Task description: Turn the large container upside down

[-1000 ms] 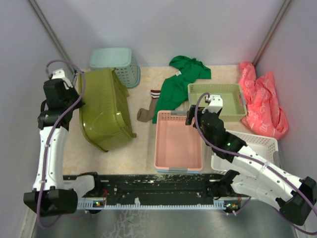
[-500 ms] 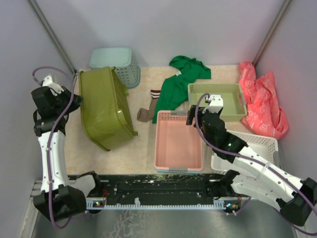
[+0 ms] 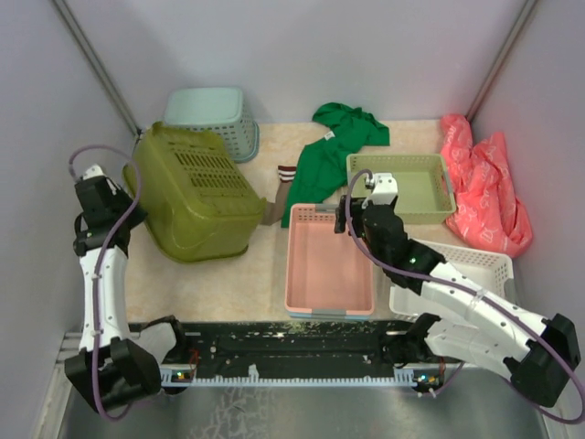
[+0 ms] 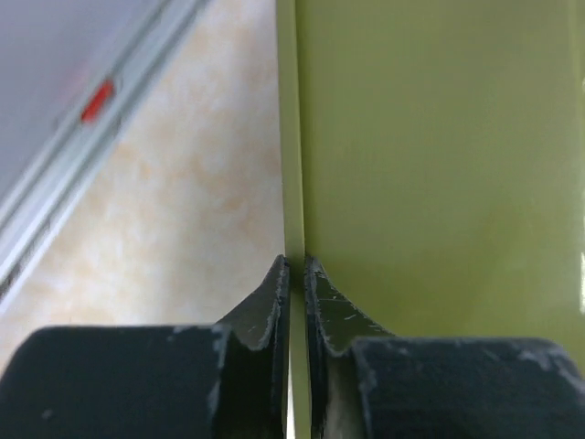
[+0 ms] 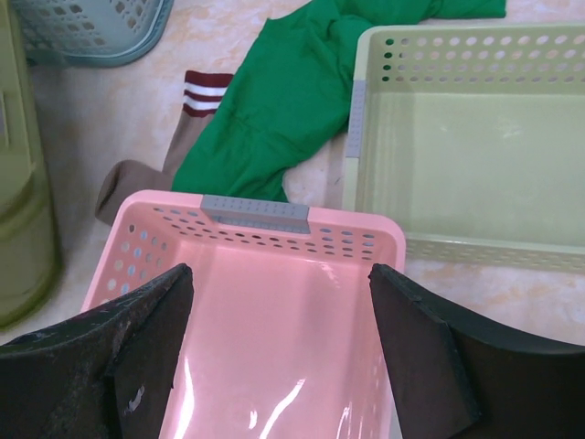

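bright even overhead light, soft shadows, glare on pink tray [image 5: 265, 366], left wrist close-up blurred

— What colour are the arms?
— White links, black joints. The left arm [image 3: 102, 283] and the right arm [image 3: 457, 297] each trail a purple cable [image 3: 91, 149].
— The fingers [image 5: 101, 357]?
— Black wedges, with edges scuffed grey. A white block [image 3: 382, 184] sits behind the right ones.

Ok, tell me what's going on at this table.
The left gripper is shut on the rim of the large olive-green basket, which sits with its slotted base facing up, essentially turned over. The right gripper hangs open above the pink tray, holding nothing.
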